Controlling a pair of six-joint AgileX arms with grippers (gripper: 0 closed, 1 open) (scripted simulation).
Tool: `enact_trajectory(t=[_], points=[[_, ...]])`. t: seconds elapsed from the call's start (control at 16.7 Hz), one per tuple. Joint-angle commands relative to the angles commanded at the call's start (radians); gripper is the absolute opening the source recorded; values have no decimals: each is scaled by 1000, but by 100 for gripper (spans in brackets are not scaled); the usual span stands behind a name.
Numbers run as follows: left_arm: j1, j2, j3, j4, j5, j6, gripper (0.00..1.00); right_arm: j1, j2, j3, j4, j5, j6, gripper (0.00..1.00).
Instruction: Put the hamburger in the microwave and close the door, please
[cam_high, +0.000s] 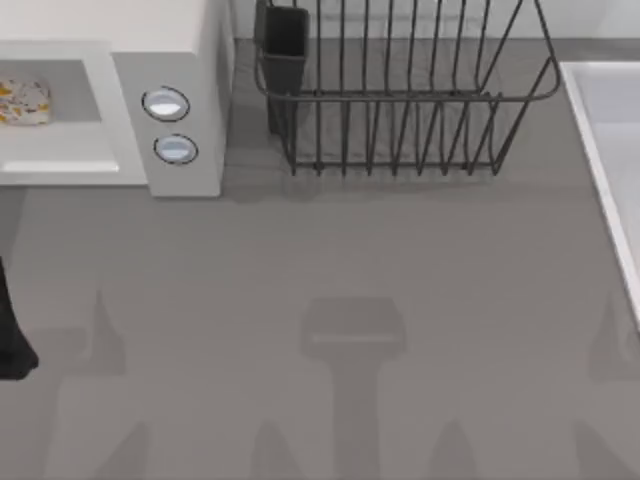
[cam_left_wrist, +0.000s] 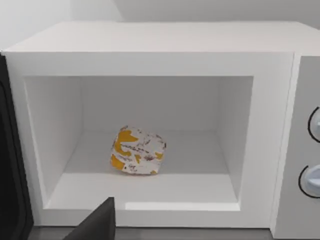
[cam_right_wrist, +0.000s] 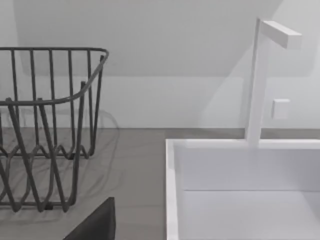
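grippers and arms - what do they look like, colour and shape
Little of them shows. In the top view, the left arm is a plain black, slim curved form at the table's left edge, with no cables or markings visible. In each wrist view, a dark charcoal, matte wedge with a sloping edge rises from the lower border: part of the left gripper and of the right gripper.

Even, soft light from above casts faint blurred shadows across the matte grey table (cam_high: 400, 260), without glare.
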Motion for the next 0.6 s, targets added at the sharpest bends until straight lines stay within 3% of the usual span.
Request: enact_trajectory(t=[0.36, 0.6], points=[[-5, -17, -8, -7, -6, -3, 100, 0, 0, 0, 0, 0, 0, 100], [-5, -17, -8, -7, -6, -3, 70, 0, 0, 0, 0, 0, 0, 100]])
